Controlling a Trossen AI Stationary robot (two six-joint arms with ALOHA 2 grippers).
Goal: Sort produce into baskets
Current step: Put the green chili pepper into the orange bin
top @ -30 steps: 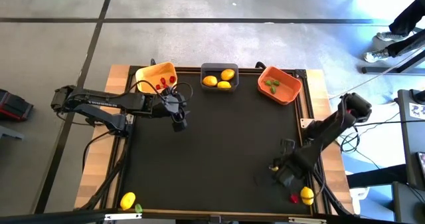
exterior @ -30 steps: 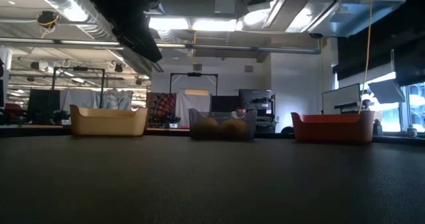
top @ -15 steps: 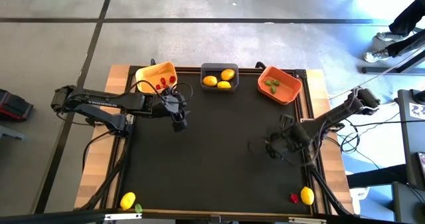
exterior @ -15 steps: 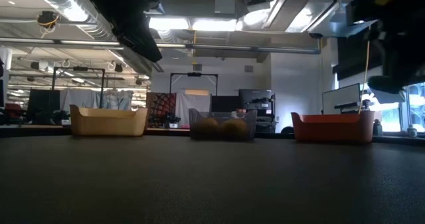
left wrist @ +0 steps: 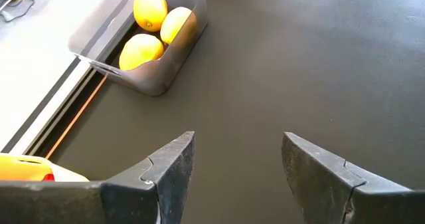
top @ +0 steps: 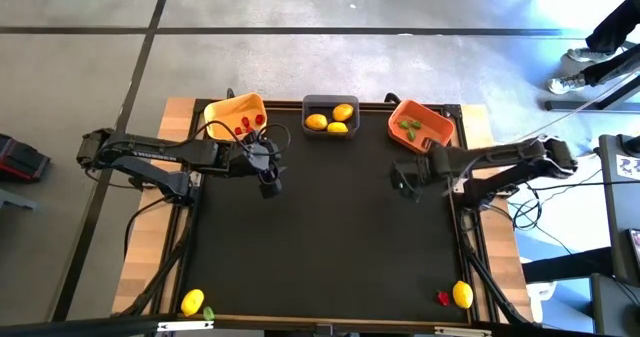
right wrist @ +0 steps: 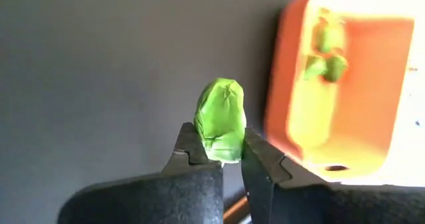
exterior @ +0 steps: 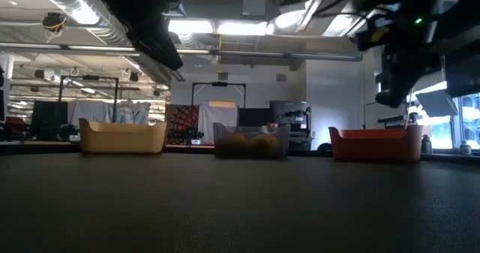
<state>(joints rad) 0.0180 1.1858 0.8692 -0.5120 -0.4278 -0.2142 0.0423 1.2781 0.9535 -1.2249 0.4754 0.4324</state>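
My right gripper [top: 403,182] hangs above the black mat just on the near side of the orange basket [top: 420,127], shut on a small green piece [right wrist: 220,114]. The orange basket holds a few green pieces [right wrist: 324,58]. The dark grey basket [top: 331,117] holds three lemons [left wrist: 151,30], and the yellow-orange basket [top: 236,117] holds red pieces. My left gripper [top: 268,182] is open over the mat near the yellow-orange basket, with nothing between its fingers [left wrist: 236,141]. Two lemons [top: 192,301] [top: 462,295], a red piece [top: 443,298] and a green piece [top: 208,312] lie at the near edge. My right gripper pinches the green piece between its two fingertips [right wrist: 255,154], gripping its lower half [right wrist: 219,147]. Most of the piece sticks out past the fingertips. The fingers slant steeply downward, and the piece is lifted clear of the mat.
The three baskets stand in a row along the mat's far edge [exterior: 122,137] [exterior: 251,142] [exterior: 375,143]. The mat's raised wooden frame [top: 470,137] runs around it. A person's legs [top: 600,47] show on the floor at the far right.
My right gripper has swung from the mat's near right corner toward the far edge, rising and turning, and now hangs beside the orange basket with the green piece still between its fingers. The left arm has kept still.
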